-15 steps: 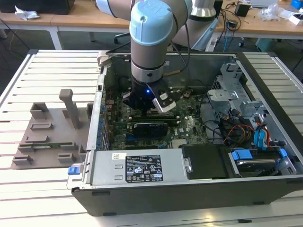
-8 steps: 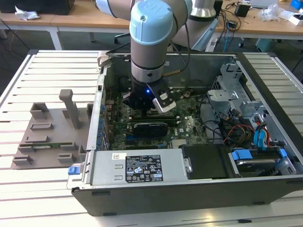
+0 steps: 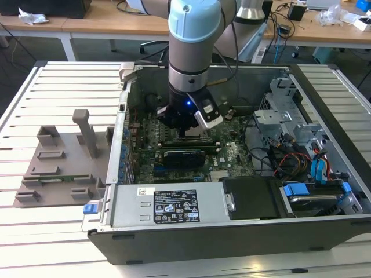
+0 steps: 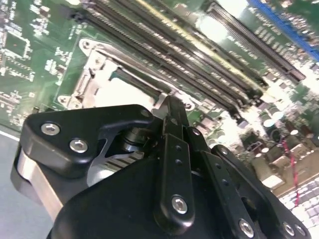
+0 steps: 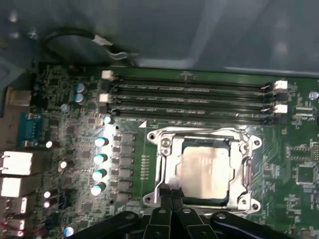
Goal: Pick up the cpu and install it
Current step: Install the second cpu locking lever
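Robot arm reaches down into an open PC case point(image 3: 324, 116) on a slatted bench point(image 3: 58, 92). The cpu point(image 5: 206, 171) lies flat in the motherboard socket frame point(image 5: 164, 164). Claw point(image 5: 168, 191) hovers at the frame's 6 o'clock edge, fingers pressed together, pinching nothing, w/ RAM slots point(image 5: 189, 97) at 12 o'clock.

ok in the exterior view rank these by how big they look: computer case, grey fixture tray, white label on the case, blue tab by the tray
1. computer case
2. grey fixture tray
3. white label
4. blue tab

The differences are clear; no ties.
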